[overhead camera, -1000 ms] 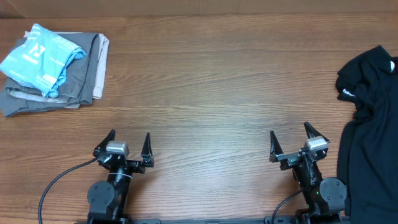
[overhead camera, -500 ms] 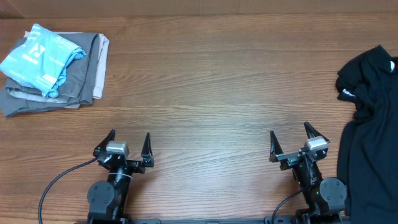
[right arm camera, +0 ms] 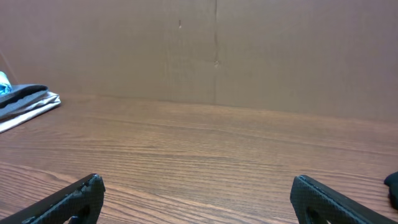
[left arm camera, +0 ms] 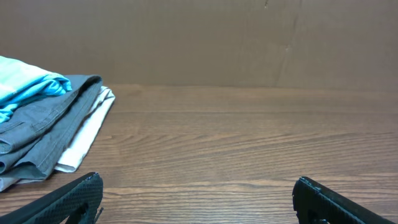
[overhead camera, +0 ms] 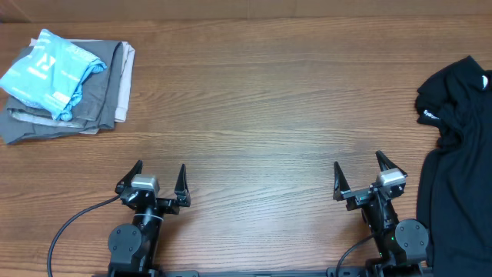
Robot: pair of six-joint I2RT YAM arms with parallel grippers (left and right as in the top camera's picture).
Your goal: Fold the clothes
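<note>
The light blue T-shirt (overhead camera: 50,73) lies folded on top of a pile at the table's far left, white lettering showing; a bit of it shows in the left wrist view (left arm camera: 25,90) and a sliver at the left edge of the right wrist view (right arm camera: 4,83). My left gripper (overhead camera: 160,178) is open and empty near the front edge, far from the shirt; its jaws (left arm camera: 198,199) frame bare wood. My right gripper (overhead camera: 359,175) is open and empty at the front right, its jaws (right arm camera: 198,196) over bare wood.
Folded grey trousers (overhead camera: 96,92) and a whitish cloth (overhead camera: 123,85) lie under the blue shirt. A black garment (overhead camera: 457,154) lies crumpled along the right edge, close to my right arm. A brown wall (left arm camera: 199,37) stands behind the table.
</note>
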